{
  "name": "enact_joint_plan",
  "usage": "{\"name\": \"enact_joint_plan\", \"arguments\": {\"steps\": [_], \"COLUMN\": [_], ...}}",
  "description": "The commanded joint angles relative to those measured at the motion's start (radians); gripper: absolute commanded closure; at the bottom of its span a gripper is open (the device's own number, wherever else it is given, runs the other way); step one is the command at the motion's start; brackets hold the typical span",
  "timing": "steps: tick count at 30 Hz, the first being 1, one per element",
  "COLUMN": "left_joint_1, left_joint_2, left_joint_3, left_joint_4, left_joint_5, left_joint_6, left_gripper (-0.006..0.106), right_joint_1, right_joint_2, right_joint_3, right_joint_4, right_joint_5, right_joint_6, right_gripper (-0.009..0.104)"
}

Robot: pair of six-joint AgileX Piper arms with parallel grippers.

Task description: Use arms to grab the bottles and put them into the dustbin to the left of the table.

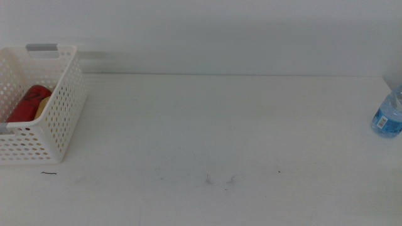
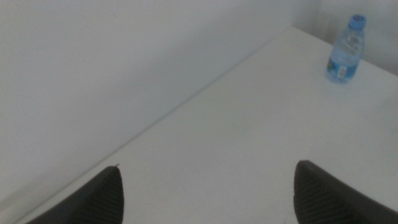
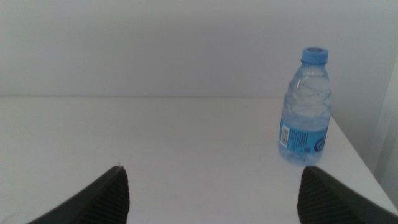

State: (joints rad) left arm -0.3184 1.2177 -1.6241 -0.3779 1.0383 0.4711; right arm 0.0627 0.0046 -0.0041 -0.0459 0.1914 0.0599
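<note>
Left wrist view shows the left end effector with its two dark jaws spread wide apart, nothing between them, poised over the plain white counter. Far across that surface, near its corner, stands the clear plastic water bottle with a blue cap and blue label, upright and well apart from the jaws.

Right wrist view shows the right end effector likewise spread wide and gripping nothing, over the counter. The water bottle stands upright ahead of it, near the counter's edge, apart from both jaws.

Neither arm appears in the middle view. There the water bottle stands at the counter's far right edge, partly cut off by the frame. At the far left sits the white rectangular perforated plastic basket with a grey handle strip. Inside it lies a red soda can, tilted, and beside it a patch of something yellow shows, touching the can, too hidden to identify further. A few faint dark scuff marks dot the counter near its front.
</note>
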Motion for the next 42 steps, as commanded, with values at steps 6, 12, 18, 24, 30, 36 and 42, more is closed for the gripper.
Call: {"name": "enact_joint_plan", "arguments": {"steps": [6, 12, 18, 24, 30, 36, 42], "left_joint_1": [-0.003, -0.006, -0.006, -0.010, -0.065, -0.119, -0.121], "left_joint_2": [0.002, 0.004, 0.045, 0.139, 0.190, 0.193, 0.193], "left_joint_3": [0.004, 0.004, -0.032, -0.157, -0.194, -0.194, -0.194], "left_joint_4": [-0.005, -0.085, -0.200, -0.213, -0.207, -0.161, -0.169], "left_joint_5": [-0.083, -0.056, -0.002, 0.111, 0.139, 0.135, 0.139], "left_joint_6": [-0.009, 0.000, 0.059, 0.059, 0.078, 0.078, 0.078], "left_gripper": [0.007, 0.007, 0.007, 0.007, 0.007, 0.007, 0.007], "right_joint_1": [-0.003, -0.003, -0.003, -0.003, -0.003, -0.003, -0.003], "right_joint_2": [-0.005, -0.005, -0.005, -0.005, -0.005, -0.005, 0.157], "right_joint_3": [0.004, 0.004, 0.004, 0.004, 0.004, 0.004, -0.016], "right_joint_4": [0.000, 0.000, 0.000, 0.000, 0.000, -0.011, -0.020], "right_joint_5": [-0.051, -0.049, -0.049, -0.041, -0.035, -0.068, -0.105], "right_joint_6": [-0.005, -0.005, -0.005, -0.005, -0.005, 0.037, 0.108], "right_gripper": [0.007, 0.007, 0.007, 0.007, 0.007, 0.007, 0.007]}}
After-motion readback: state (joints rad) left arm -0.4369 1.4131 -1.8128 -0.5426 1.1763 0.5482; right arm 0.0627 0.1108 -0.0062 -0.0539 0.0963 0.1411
